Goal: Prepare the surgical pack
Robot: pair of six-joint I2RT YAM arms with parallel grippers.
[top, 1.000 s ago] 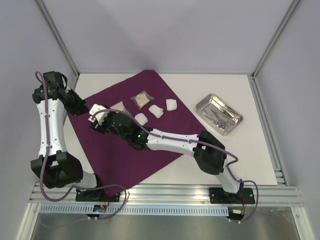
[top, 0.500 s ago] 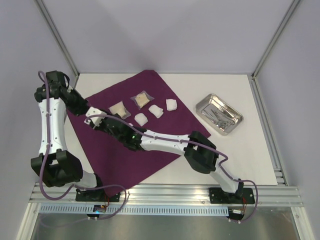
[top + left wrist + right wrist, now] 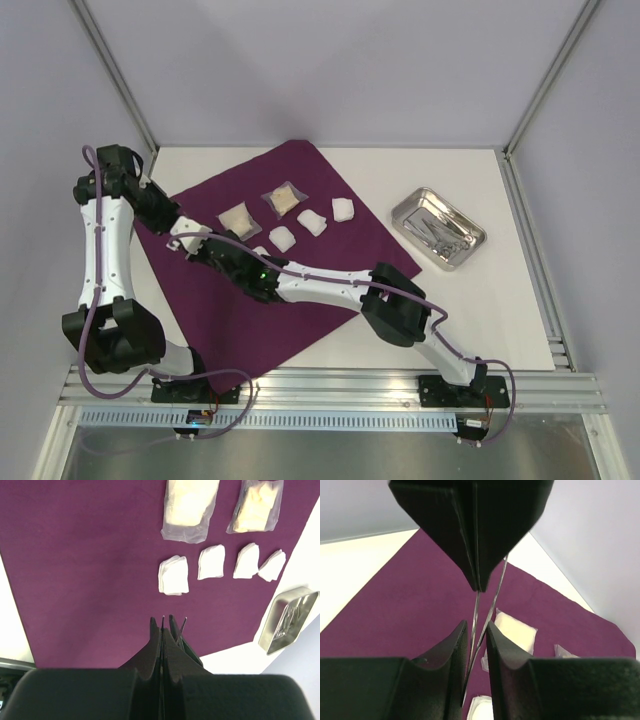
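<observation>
The step in hand appears to be a handover above the left corner of the purple cloth (image 3: pixel 230 310). The left tool (image 3: pixel 162 624), pressed together, pinches the forceps (image 3: pixel 493 592). The right tool (image 3: pixel 476 630) flanks their thin arms with a narrow gap, and I cannot tell if it grips. Centre the arms, clamp firmly, then release left.

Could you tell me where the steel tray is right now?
In the top view, the tray sits on the white table at the right, just off the right corner of the cloth.
</observation>
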